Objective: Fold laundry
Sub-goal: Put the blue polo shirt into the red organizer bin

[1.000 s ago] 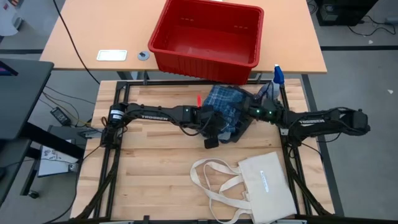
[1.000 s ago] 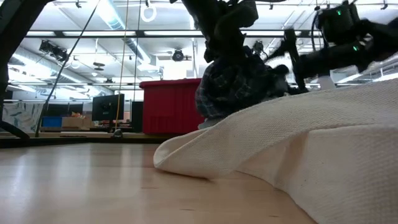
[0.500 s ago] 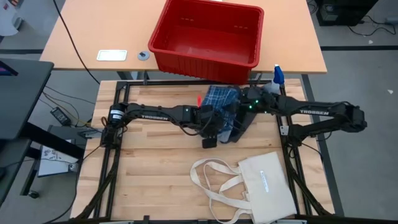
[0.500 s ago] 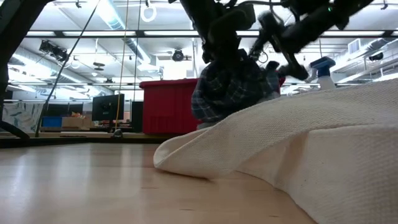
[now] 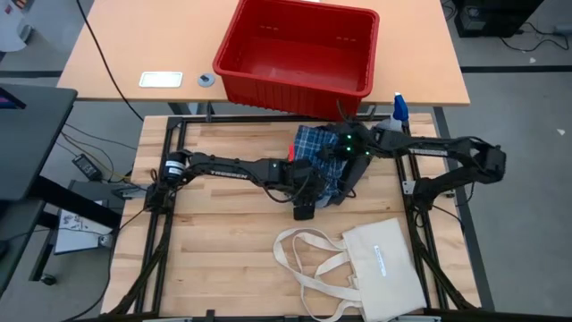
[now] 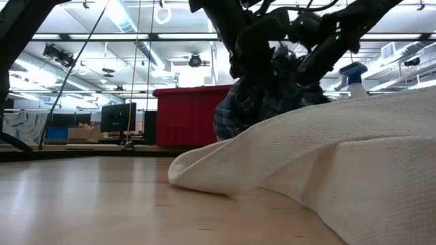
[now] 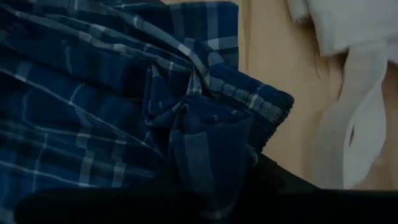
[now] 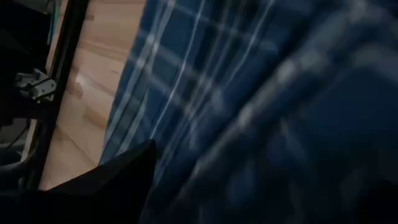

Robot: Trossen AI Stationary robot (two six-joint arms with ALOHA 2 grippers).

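Note:
The blue-white plaid garment (image 5: 320,148) lies bunched at the table's far middle, with a darker piece (image 5: 347,186) showing at its near right edge. My left gripper (image 5: 304,186) reaches in from the left and is shut on the plaid (image 7: 93,124). My right gripper (image 5: 347,150) hovers over the plaid's right part with its fingers apart; plaid (image 8: 249,93) fills its wrist view, and whether it touches the cloth cannot be told. In the low view the plaid (image 6: 259,102) hangs bunched under both arms, its lower part hidden by the tote. My left gripper pinches a bunched fold of the plaid garment (image 7: 205,134) between its two fingers, several layers gathered together. The fingers come at its near edge from the table's left side. The cloth around the fold is crumpled and slack.
A cream tote bag (image 5: 384,264) with long handles (image 5: 308,259) lies at the table's near right and fills the low view's foreground (image 6: 327,170). A red bin (image 5: 299,54) stands on the desk beyond the far edge. A spray bottle (image 5: 399,107) stands at the far right corner.
My right gripper has turned and come down a little, staying over the plaid. The plaid bundle has been pushed together and has stayed in about the same place. My left gripper has kept its hold throughout.

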